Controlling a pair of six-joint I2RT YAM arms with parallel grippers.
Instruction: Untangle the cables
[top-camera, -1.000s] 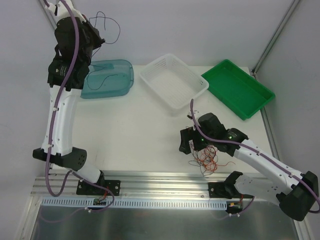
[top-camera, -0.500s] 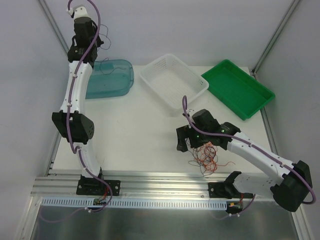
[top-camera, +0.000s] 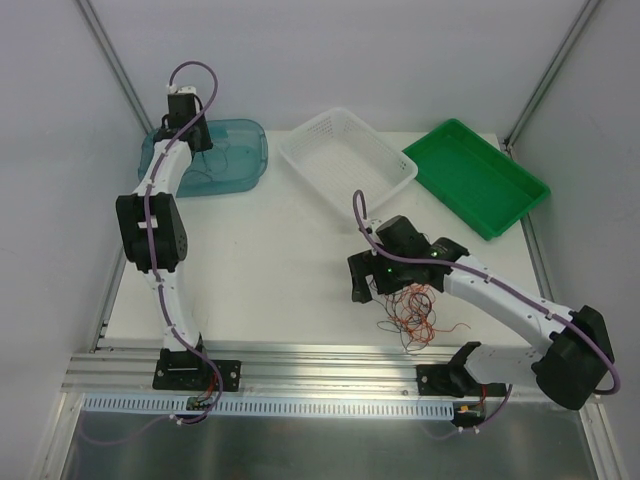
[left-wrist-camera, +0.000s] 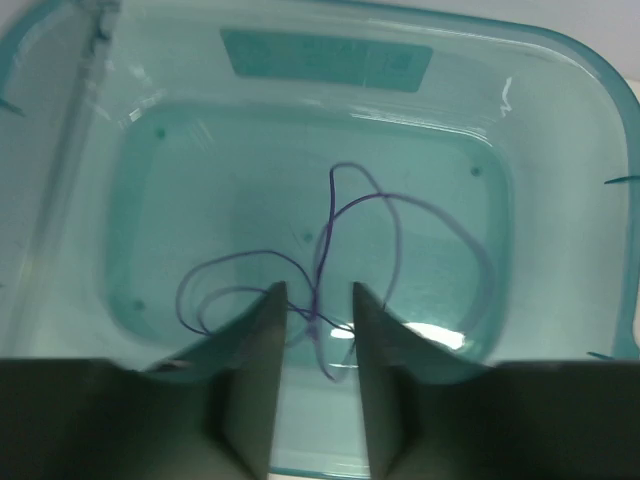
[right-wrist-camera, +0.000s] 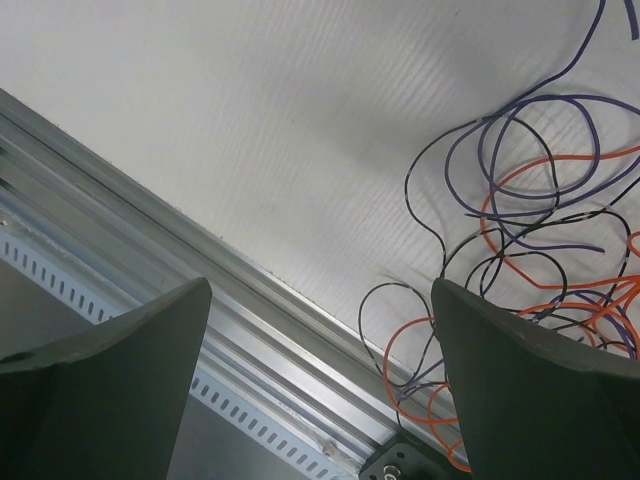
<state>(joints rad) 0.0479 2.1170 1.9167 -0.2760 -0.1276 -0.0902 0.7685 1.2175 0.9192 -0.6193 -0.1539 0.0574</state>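
A tangle of thin red-orange, black and purple cables (top-camera: 412, 312) lies at the near right of the table. My right gripper (top-camera: 362, 283) hovers at the tangle's left edge. In the right wrist view the right gripper (right-wrist-camera: 320, 290) is wide open with nothing between its fingers, and the cables (right-wrist-camera: 540, 220) curl beside its right finger. My left gripper (top-camera: 193, 138) points down into the teal tray (top-camera: 235, 160). A single purple cable (left-wrist-camera: 390, 200) lies looped on the tray floor. The left gripper (left-wrist-camera: 318, 300) has its jaws slightly apart over one strand.
A white mesh basket (top-camera: 345, 160) stands at the back centre, with a green tray (top-camera: 478, 178) at the back right. An aluminium rail (top-camera: 300, 365) runs along the table's near edge, close under the right gripper, and shows as the rail (right-wrist-camera: 150, 230) in the wrist view.
My left arm came down from high at the back and lowered the purple cable into the teal tray; its jaws have parted. My right gripper stayed almost still by the tangle.
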